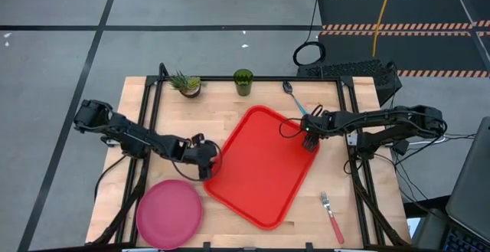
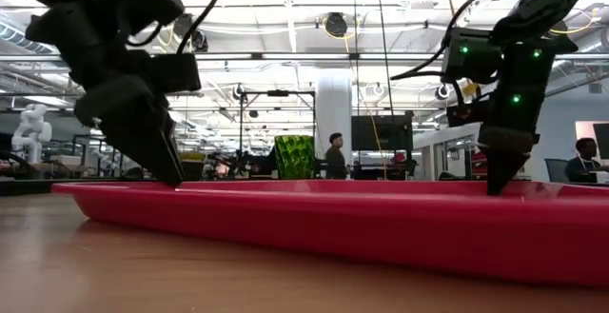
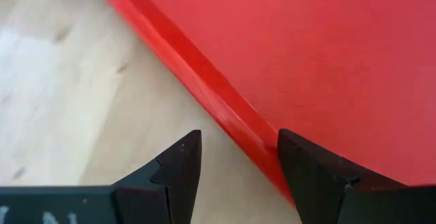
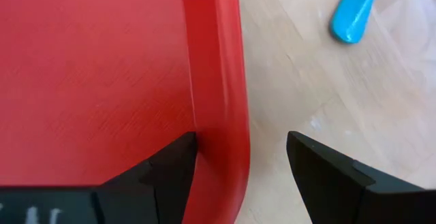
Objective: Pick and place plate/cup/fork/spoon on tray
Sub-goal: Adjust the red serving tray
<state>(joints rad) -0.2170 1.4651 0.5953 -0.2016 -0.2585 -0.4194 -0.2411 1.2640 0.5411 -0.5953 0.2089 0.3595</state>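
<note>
Red plastic fills about half of each of my wrist views. My left tool [image 1: 205,169] sits at the tray's [image 1: 260,168] left rim with its fingers [image 3: 178,166] spread, one over the bare wood and the other over the red rim, gripping nothing that I can see. My right tool [image 1: 309,142] is at the opposite rim, also spread, its fingers [image 4: 174,163] straddling the raised edge: one above the tray floor, one above the tabletop [image 1: 222,114]. From the low view both tools reach down to the rim; I cannot tell whether they touch it.

The tray is a large bright red rectangle with rounded corners, lying skewed on the wooden tabletop with nothing in it. The pink-magenta plate [image 1: 169,214] lies flat at the near left corner, just beside the tray's left corner and below my left arm. The spoon [image 1: 295,99], light blue in the handle, lies near the far edge close to the right tool; its handle tip shows in the right wrist view. The fork [image 1: 332,217], pink-red handled, lies near the right front, apart from the tray. The dark green cup [image 1: 243,82] stands upright at the far edge, with a small potted plant [image 1: 186,84] to its left.
</note>
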